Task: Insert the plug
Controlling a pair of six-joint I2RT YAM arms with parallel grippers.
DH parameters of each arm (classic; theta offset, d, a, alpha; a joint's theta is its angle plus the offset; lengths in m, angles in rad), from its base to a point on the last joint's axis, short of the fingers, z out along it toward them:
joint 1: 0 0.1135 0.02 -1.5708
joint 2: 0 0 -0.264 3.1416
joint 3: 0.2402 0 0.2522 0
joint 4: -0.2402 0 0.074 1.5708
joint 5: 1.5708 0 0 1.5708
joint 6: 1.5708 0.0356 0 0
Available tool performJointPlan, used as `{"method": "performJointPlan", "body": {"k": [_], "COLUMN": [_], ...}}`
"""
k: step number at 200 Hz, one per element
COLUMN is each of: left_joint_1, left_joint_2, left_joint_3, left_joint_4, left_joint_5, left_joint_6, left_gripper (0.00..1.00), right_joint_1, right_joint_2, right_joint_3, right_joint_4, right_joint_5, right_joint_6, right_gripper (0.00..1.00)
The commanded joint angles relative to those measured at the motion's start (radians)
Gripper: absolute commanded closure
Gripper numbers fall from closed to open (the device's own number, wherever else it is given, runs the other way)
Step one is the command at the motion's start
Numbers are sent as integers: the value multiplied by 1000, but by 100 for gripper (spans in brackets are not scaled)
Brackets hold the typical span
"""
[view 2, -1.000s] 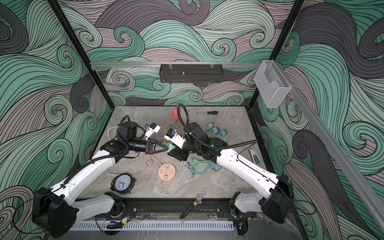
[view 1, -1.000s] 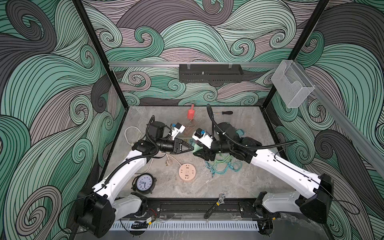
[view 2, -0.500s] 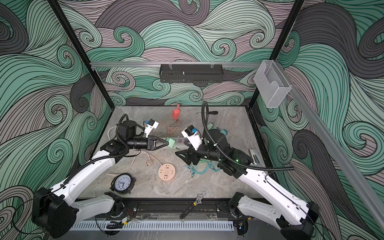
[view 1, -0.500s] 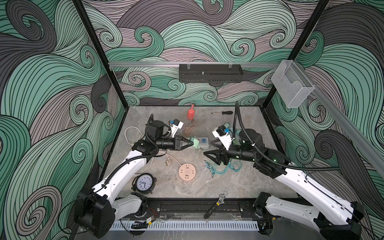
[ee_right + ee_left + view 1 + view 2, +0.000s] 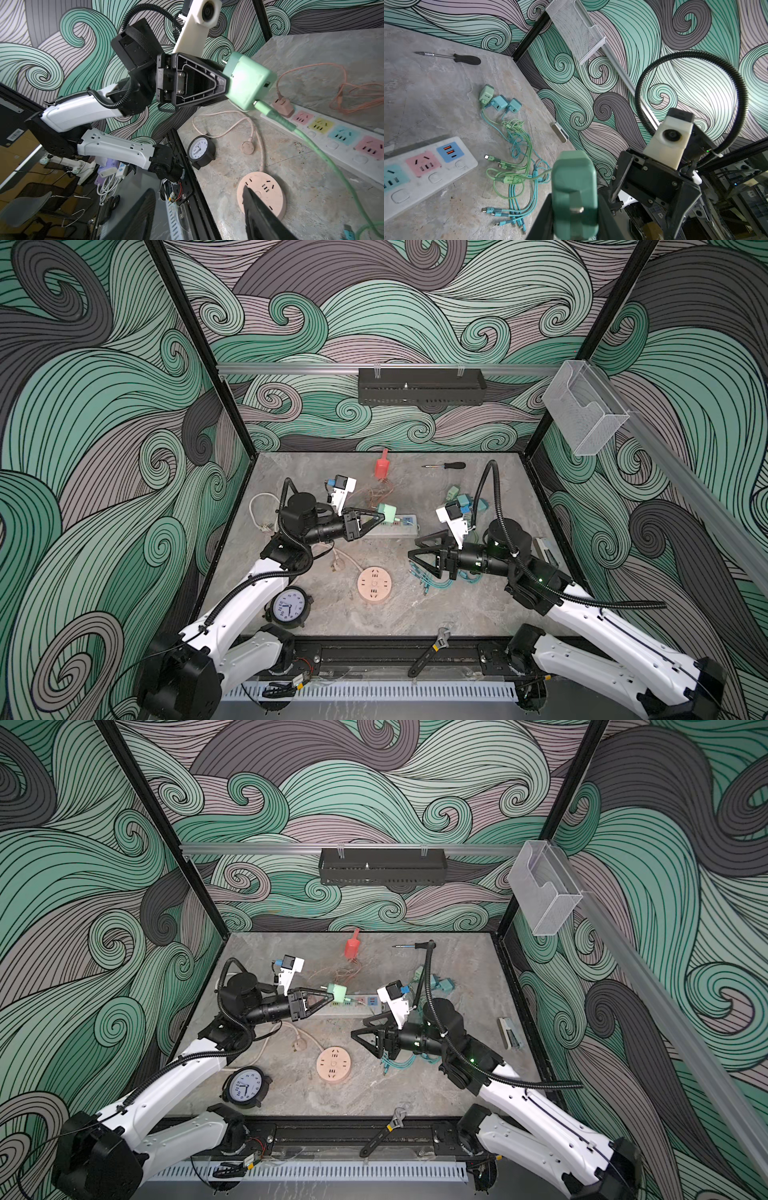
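Clamping the green plug (image 5: 389, 512) in its jaws, the left gripper (image 5: 377, 518) holds it over the power strip (image 5: 402, 528), while the right gripper (image 5: 417, 559) hangs open and empty above the tangled cables (image 5: 434, 581).

Swirling wave-patterned walls (image 5: 395, 302) in green, mauve and dark grey close in the grey, marbled counter (image 5: 415, 614) on three sides, joined at the back corners by black frame posts (image 5: 199, 348). A silver rail (image 5: 291, 368) runs along the back wall and carries a black perforated tray (image 5: 422, 386), while a silver mesh holder (image 5: 582, 410) hangs on the wall at the right of both top views; the light is even and soft, with faint shadows. Past the counter's front edge the right wrist view shows a dimmer room with what looks like a grey chair (image 5: 27, 209).
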Motion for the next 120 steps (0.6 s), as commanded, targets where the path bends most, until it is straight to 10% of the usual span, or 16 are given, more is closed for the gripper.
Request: {"method": "performJointPlan", "body": {"k": [1, 120], "left_joint_1": [-14, -96], "left_joint_2": [-16, -71], "left_joint_3": [-4, -74], "left_joint_4": [212, 498], "left_joint_5": [-26, -50], "left_joint_6": [-73, -182], "left_gripper": [100, 100], "right_joint_1": [-6, -10], "right_joint_2": [6, 159], "right_joint_3": [-25, -74], "right_joint_4": [241, 621], "right_joint_5": [-41, -22], "right_joint_6": [118, 196], "right_gripper": [36, 48]}}
